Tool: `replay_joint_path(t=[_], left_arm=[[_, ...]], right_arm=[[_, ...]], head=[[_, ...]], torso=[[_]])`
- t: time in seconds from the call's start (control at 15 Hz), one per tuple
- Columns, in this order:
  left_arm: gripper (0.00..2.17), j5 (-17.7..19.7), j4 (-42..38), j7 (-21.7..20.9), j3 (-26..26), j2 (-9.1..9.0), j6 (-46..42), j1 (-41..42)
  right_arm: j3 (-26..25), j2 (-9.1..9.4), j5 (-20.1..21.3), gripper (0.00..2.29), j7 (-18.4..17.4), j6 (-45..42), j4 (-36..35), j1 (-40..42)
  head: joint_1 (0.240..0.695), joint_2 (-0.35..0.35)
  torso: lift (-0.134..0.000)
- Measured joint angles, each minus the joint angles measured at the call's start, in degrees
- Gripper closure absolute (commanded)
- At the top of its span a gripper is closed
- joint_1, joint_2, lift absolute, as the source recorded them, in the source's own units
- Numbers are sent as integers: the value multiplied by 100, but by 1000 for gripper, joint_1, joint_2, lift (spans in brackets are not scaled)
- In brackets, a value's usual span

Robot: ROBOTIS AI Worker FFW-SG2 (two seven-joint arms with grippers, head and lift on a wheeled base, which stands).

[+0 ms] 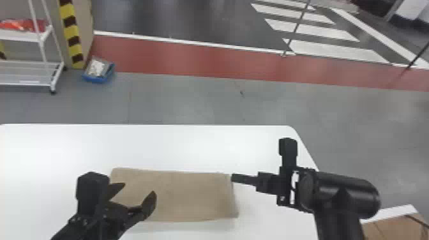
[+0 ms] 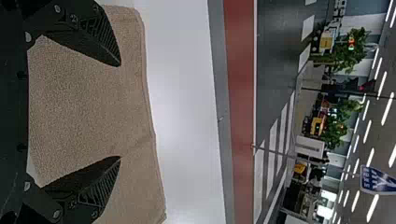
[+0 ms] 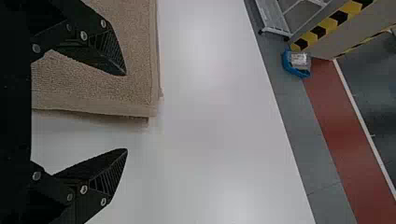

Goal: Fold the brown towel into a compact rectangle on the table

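Both are open and empty: your left claw (image 1: 139, 188) above the left part of the brown towel (image 1: 191, 196), your right claw (image 1: 234, 178) by its right edge. The towel lies in a flat rectangle on your white table (image 1: 191, 143); beyond runs a red floor strip (image 1: 178, 60).

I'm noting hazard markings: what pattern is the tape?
The tape has yellow and black stripes, clearest in the right wrist view.
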Motion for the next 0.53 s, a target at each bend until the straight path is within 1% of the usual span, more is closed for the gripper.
replay_joint_path(t=[0.27, 0.53], left_arm=[[215, -132, 186, 19, -190, -24, 1, -144], [215, -144, 238, 17, -228, -13, -14, -180]], right_arm=[[239, 8, 363, 383, -12, 369, 243, -297], [476, 49, 598, 383, -26, 436, 707, -640]], head=[[695, -302], [695, -290]], torso=[[0], [0]])
